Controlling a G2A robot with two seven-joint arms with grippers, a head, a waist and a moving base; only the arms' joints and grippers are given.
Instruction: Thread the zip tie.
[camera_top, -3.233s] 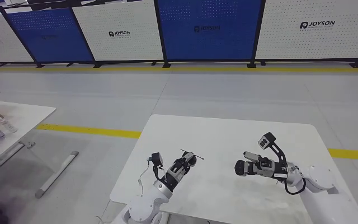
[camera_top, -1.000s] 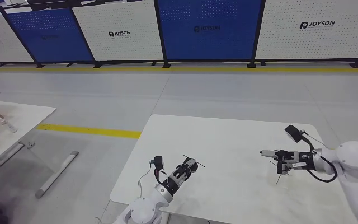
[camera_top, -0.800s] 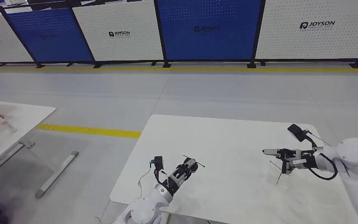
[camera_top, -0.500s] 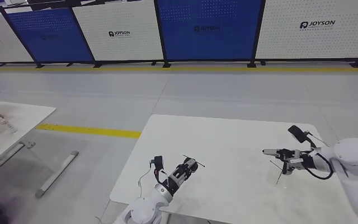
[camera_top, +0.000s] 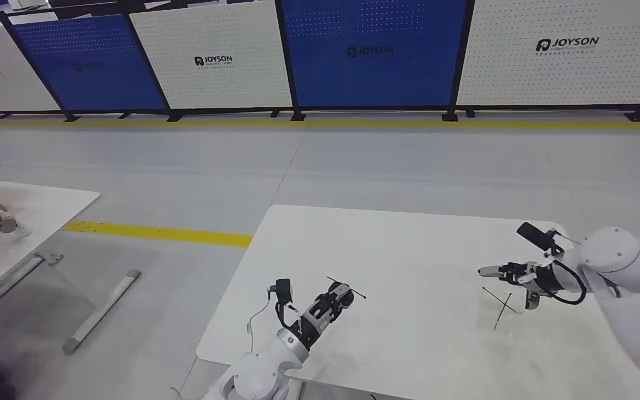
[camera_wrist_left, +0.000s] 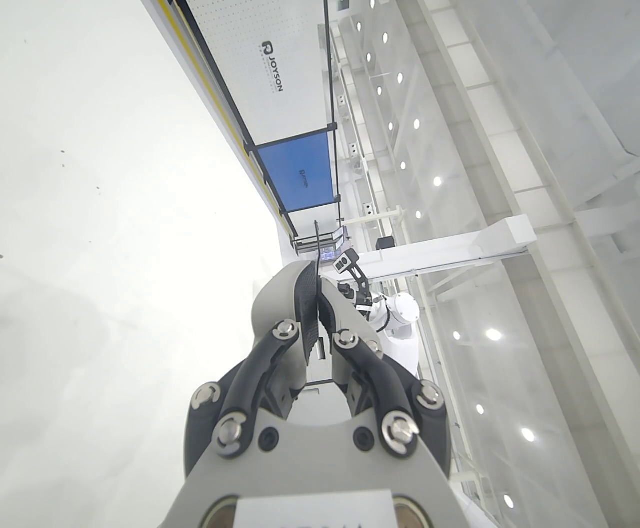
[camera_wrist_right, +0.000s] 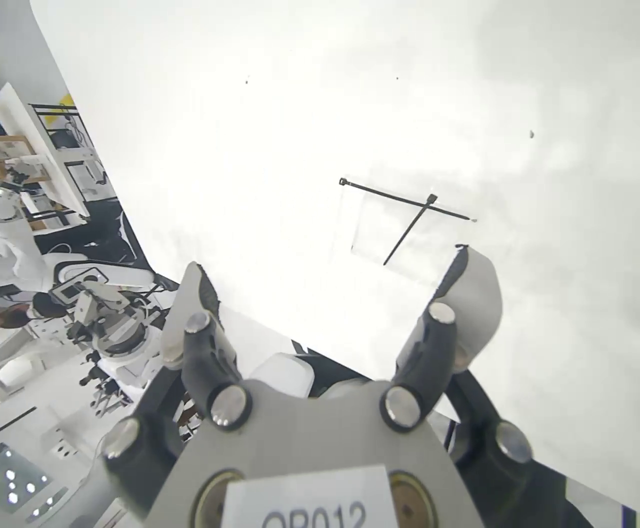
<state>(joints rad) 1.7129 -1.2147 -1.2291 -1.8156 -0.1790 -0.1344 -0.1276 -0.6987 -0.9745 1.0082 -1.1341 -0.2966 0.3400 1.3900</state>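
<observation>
A thin black zip tie (camera_wrist_left: 316, 240) is clamped between the closed fingers of the left gripper (camera_wrist_left: 318, 295), above the near-left part of the white table (camera_top: 400, 240), and its strap is seen sticking out past the fingertips. Two more zip ties (camera_wrist_right: 400, 198) are laid crossed on the table just in front of the right gripper (camera_wrist_right: 330, 261), whose fingers are spread wide with nothing between them. Such a tie is judged to be very light, springy and smooth, so it is likely to be flicked or slid if nudged. Lying flat, it is hard to pinch, and a hold close to the head or the tip would be steadier than one at mid-strap. The crossing is judged the main hindrance, since one tie may be dragged along when the other is lifted. The two arms are set well apart.
</observation>
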